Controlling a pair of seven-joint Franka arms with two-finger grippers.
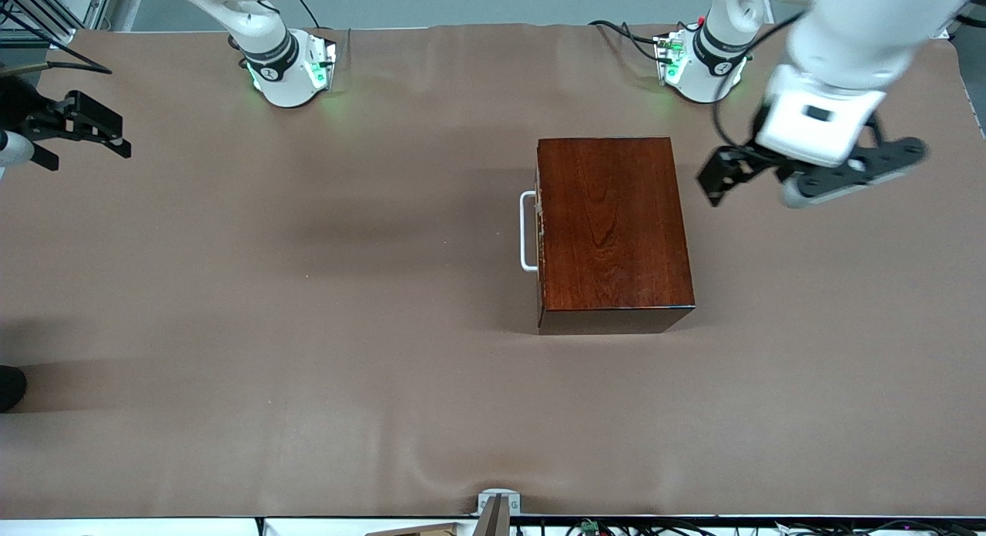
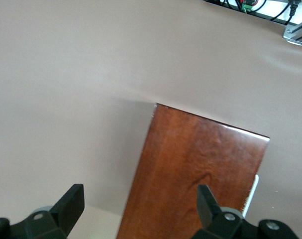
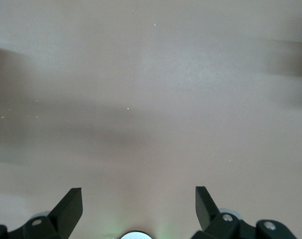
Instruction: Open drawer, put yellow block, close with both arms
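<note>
Drawer (image 1: 539,232): closed, handle (image 1: 527,232) facing the right arm's end.
Left end effector (image 1: 809,174): released, over worktop (image 1: 308,328) beside box (image 1: 612,228).
Right end effector (image 1: 85,128): released, parked at its end.
Yellow block: not visible.

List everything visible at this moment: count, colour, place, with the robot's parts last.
wooden box: one, glossy reddish-brown, on the table toward the left arm's end.
drawer: one, shut, its front facing the right arm's end.
handle: one, white U-shaped bar, on the drawer front.
yellow block: none in view.
table: one, tan-brown cover.
left gripper: one, black, open, in the air beside the box, at the left arm's end.
right gripper: one, black, open, over the table edge at the right arm's end.
</note>
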